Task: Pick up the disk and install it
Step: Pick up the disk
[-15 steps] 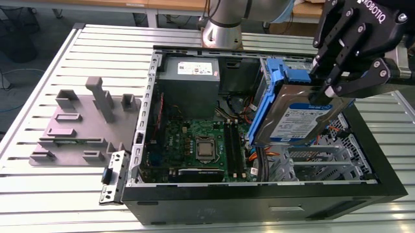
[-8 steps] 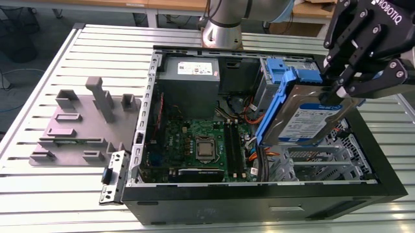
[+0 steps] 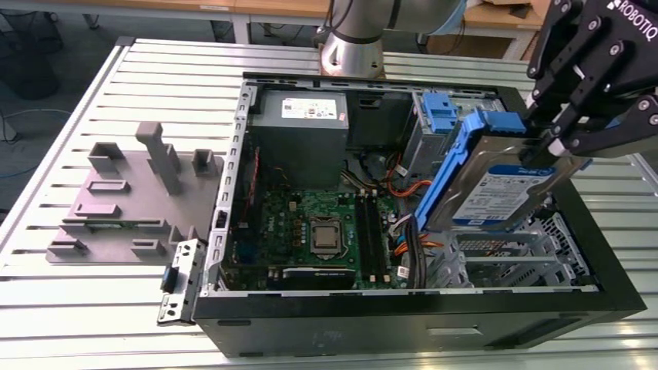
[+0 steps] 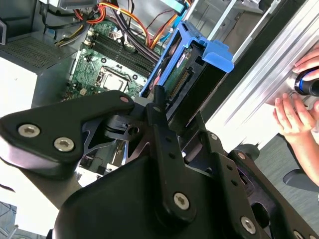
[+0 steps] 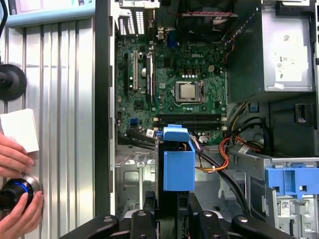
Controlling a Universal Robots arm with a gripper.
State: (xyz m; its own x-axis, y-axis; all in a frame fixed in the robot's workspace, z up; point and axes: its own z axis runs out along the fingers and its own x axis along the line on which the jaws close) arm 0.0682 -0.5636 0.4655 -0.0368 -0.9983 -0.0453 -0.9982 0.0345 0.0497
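Note:
The disk (image 3: pixel 494 189) is a silver hard drive with a white-and-blue label and blue carrier rails. It hangs tilted above the open computer case (image 3: pixel 411 324), over the drive cage (image 3: pixel 514 250) at the exterior view's right. My gripper (image 3: pixel 550 139) is shut on the disk's upper end. In the first wrist view the disk (image 5: pixel 178 162) shows edge-on with its blue carrier tab, clamped by my gripper (image 5: pixel 169 206). In the second wrist view the disk (image 4: pixel 192 69) juts out beyond one black finger (image 4: pixel 159 112), above the motherboard.
Inside the case are the motherboard (image 5: pixel 174 89), a grey power supply (image 3: pixel 308 123), orange and black cables, and a bare blue bracket (image 5: pixel 291 181) in a bay. A grey fixture (image 3: pixel 134 193) lies on the slatted table. A person's hands (image 5: pixel 15 164) rest beside the case.

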